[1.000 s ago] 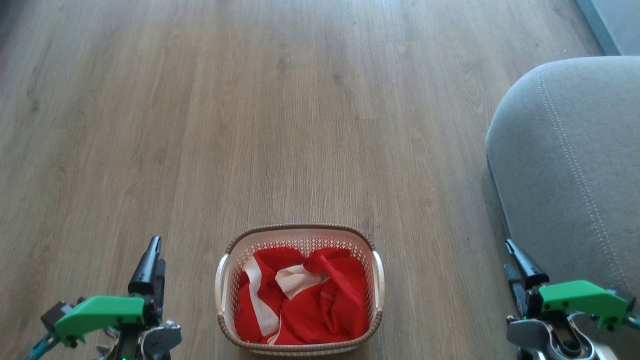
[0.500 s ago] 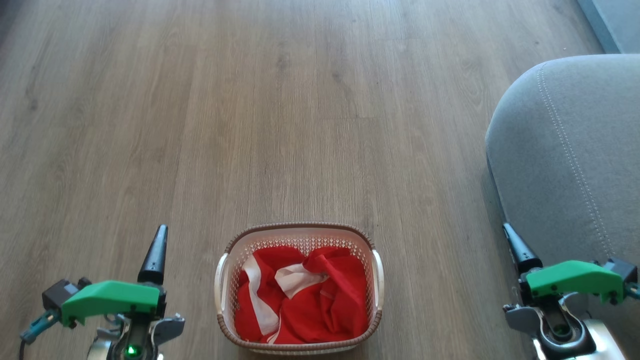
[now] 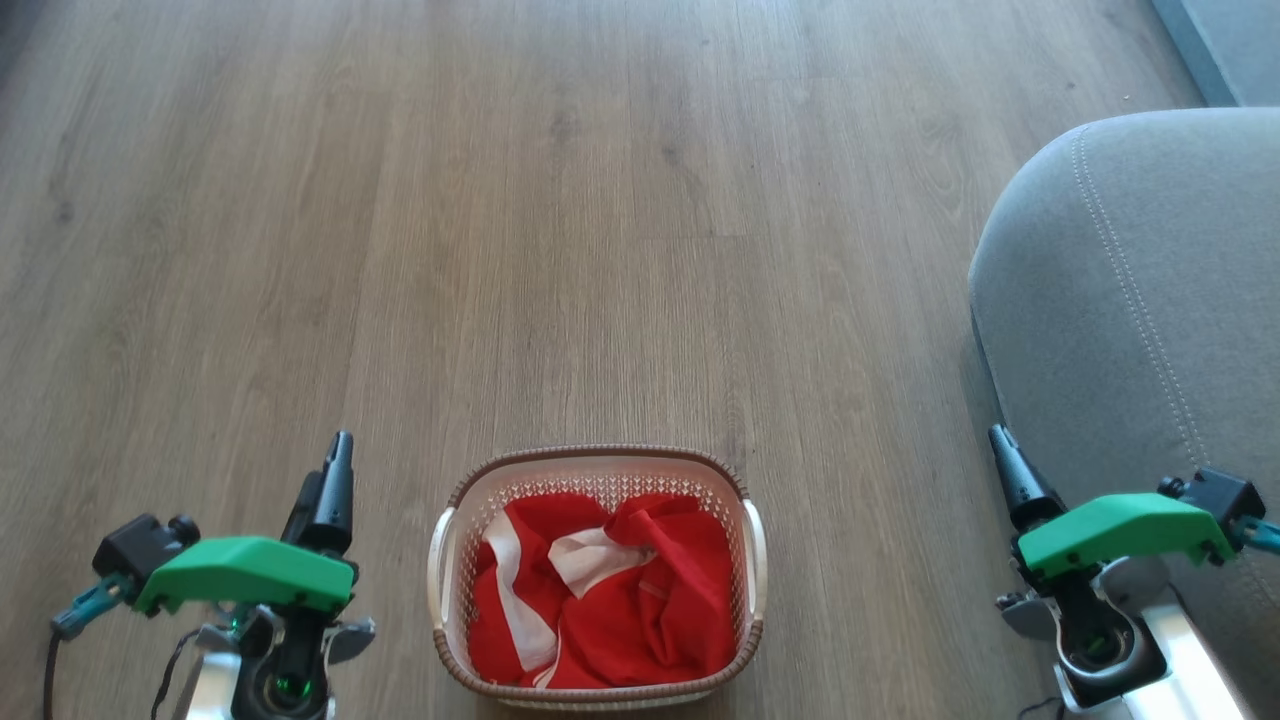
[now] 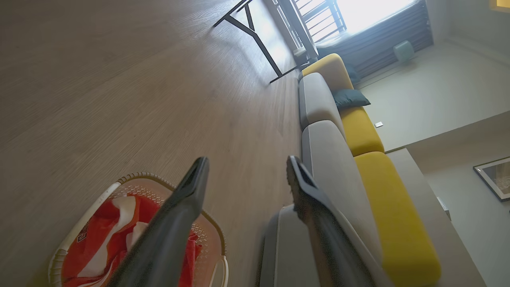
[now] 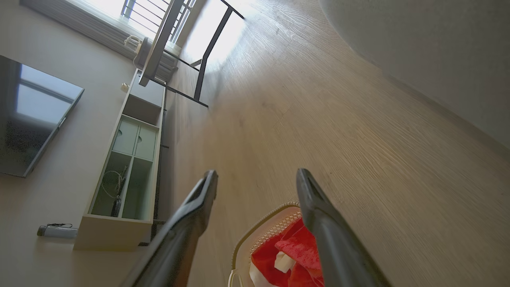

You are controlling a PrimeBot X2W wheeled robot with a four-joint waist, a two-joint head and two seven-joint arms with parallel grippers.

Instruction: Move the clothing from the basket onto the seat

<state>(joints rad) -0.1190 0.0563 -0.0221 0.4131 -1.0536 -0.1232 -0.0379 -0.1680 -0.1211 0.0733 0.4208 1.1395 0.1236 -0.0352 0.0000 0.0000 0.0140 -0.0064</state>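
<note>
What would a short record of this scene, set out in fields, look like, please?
basket: cream, brown rim, on the wood floor
clothing: red and white, crumpled inside the basket
seat: grey, to the robot's right
left fingers: apart, holding nothing
right fingers: apart, holding nothing, near the seat
progress: clothing not yet lifted

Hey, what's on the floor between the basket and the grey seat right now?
Nothing. In the head view, the stretch between the basket and the seat is bare wood floor.
</note>
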